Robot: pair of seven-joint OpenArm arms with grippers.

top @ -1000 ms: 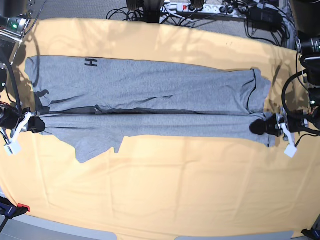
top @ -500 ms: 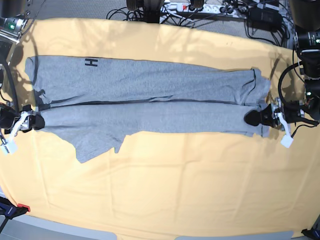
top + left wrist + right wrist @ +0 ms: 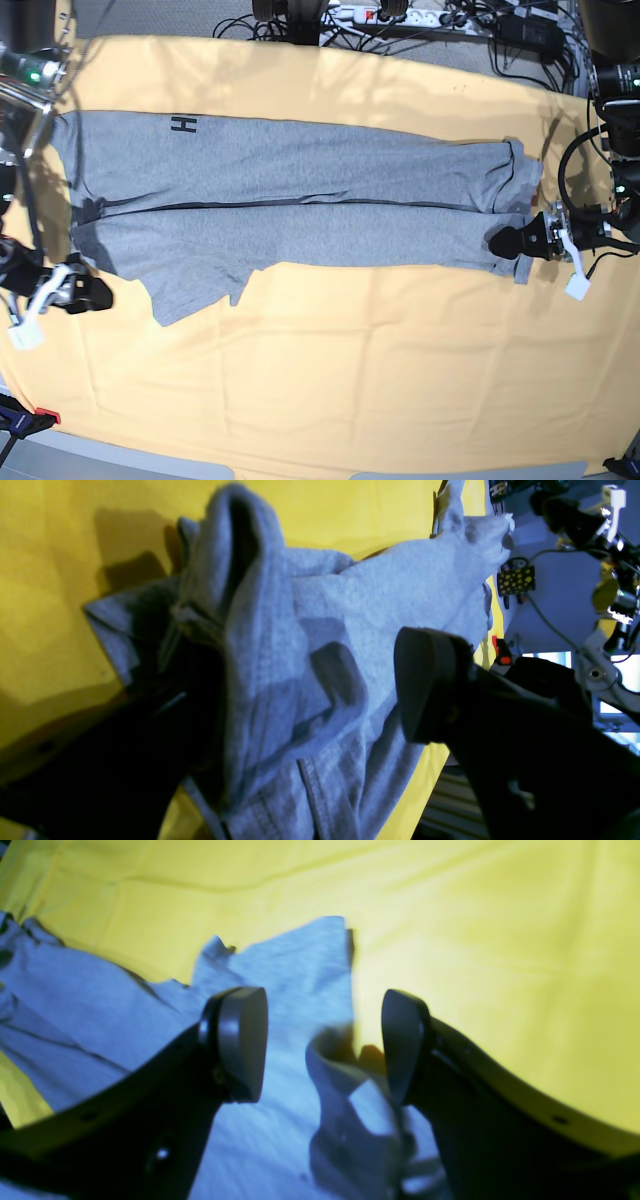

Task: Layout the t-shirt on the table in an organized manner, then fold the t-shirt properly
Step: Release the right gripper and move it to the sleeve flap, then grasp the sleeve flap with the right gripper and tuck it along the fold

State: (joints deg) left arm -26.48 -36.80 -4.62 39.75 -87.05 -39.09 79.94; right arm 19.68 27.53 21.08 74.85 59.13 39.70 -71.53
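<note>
T-shirt (image 3: pixel 290 205) lay folded lengthwise on the table (image 3: pixel 350 380), long axis running left-right across the base view. Your left end effector (image 3: pixel 512 243) sat at its end on the view's right, jaws wide, cloth btwn them but not gripped. Right end effector (image 3: pixel 322 1045) was open too, holding nothing, just off the opposite end w/ the sleeve flap nearest.

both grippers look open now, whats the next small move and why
Probably move the right gripper over to the sleeve flap. The left gripper's jaws stand open, yet the bunched hem end lies between them in the left wrist view. The right gripper is open and is off the cloth, above the table. The near sleeve flap pokes out below the folded band, so that would need tucking next.
</note>
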